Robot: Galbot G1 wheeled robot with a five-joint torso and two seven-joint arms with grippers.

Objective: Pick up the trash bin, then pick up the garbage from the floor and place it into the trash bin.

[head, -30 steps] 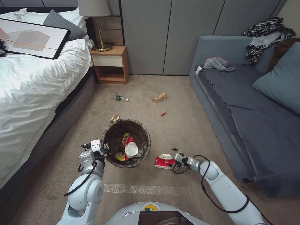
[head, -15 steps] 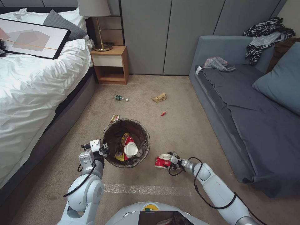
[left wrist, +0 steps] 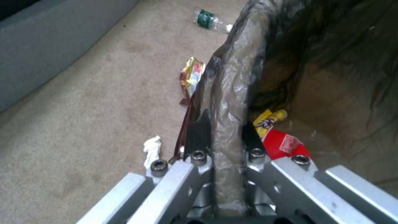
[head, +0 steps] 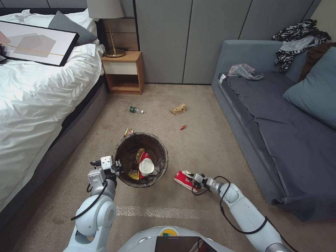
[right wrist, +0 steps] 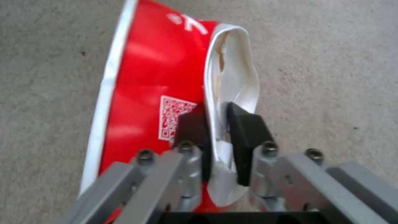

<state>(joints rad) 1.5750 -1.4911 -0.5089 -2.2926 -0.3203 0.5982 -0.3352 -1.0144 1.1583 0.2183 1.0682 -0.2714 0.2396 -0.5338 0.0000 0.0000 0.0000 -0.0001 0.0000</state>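
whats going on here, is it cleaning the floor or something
Yes. The left end effector is clamped on the rim of the trash bin, which already holds a cup and wrappers. The right end effector is pinched shut on the edge of a red-and-white paper cup on the carpet beside the bin. A bottle, a paper bag and small wrappers lie on the floor.

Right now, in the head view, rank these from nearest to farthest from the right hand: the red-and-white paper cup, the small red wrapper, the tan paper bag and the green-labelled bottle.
1. The red-and-white paper cup, pinched in the right hand, on the carpet beside the trash bin.
2. The small red wrapper, on the carpet farther ahead.
3. The tan paper bag, beyond it toward the wall.
4. The green-labelled bottle, ahead-left near the nightstand.
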